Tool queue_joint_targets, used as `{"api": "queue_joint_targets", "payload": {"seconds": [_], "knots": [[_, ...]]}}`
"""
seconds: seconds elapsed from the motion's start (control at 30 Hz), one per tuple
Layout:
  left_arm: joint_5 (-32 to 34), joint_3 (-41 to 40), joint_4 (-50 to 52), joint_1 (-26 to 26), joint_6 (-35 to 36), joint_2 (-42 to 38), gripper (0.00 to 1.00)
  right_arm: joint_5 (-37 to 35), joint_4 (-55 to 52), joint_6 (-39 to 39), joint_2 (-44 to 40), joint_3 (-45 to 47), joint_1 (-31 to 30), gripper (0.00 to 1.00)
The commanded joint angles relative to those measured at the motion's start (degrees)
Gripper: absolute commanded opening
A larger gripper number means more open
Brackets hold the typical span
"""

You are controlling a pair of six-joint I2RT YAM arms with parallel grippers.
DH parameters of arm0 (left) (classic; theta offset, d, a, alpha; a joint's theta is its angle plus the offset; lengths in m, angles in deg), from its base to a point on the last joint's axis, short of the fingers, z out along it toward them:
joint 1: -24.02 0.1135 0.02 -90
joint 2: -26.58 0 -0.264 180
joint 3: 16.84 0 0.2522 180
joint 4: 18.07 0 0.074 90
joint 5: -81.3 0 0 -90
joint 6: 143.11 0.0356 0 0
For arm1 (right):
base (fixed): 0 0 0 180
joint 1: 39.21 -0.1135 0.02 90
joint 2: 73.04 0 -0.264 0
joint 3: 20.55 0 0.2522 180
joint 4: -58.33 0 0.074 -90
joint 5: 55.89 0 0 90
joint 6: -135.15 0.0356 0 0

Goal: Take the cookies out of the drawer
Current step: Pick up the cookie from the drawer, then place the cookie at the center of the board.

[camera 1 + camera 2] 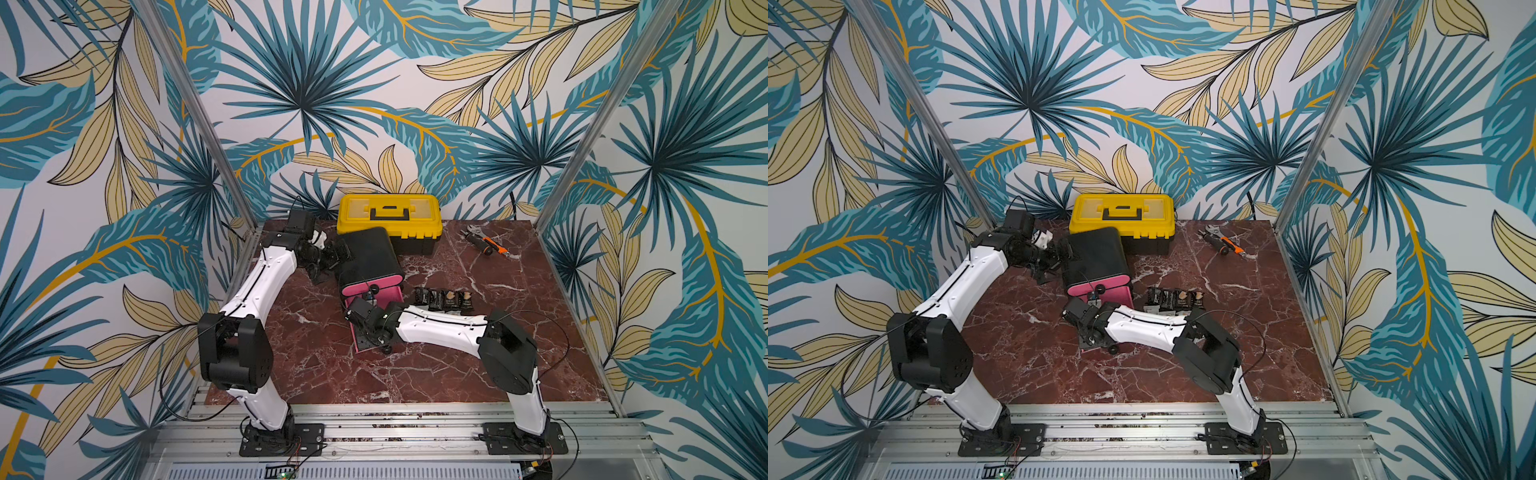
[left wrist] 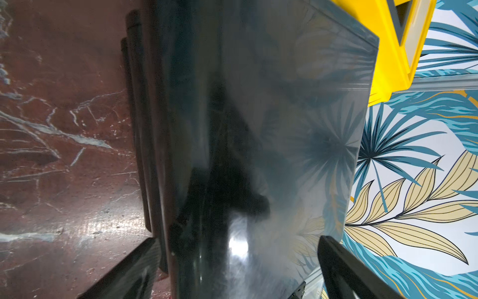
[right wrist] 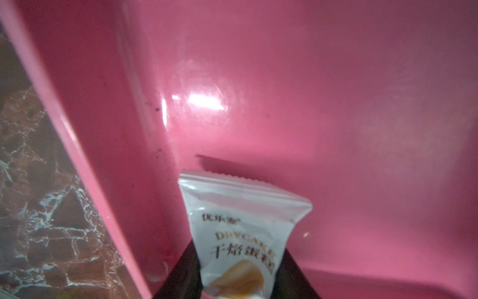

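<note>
Bottom centre, my right gripper (image 3: pixel 239 249) pinches a white cookie packet (image 3: pixel 240 227) low down, inside the pink drawer (image 3: pixel 336 103). It looks light, crinkly and slippery, so grip the body. Mid-frame in a top view, black packets (image 1: pixel 444 298) lie beside the drawer. Farther up, the left gripper (image 2: pixel 238 239) is spread wide, straddling the black cabinet (image 2: pixel 258 129).

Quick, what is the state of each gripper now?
Left gripper: jaws wide around the cabinet; clamped or not, cannot be told.
Right gripper: closed on a white cookie packet in the drawer.
</note>
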Motion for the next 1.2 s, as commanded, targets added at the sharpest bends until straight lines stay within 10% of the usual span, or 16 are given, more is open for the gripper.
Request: {"api": "queue_joint_targets", "payload": {"seconds": [0.0,0.7,1.17], "knots": [[1.24,3.38,1.30,-0.44,0.67,-0.09,1.00,-1.57,-0.94,-2.25,-2.94,0.30,0.31,0.37],[4.24,5.89,1.09,-2.34,0.56,-0.84,1.00,-4.15,-11.54,-7.96,-34.99,21.62,15.04,0.32],[5.56,9.07,1.26,-2.96,-0.54,1.36,1.00,-2.68,-15.10,-20.34,-23.05,20.47,35.49,0.32]]}}
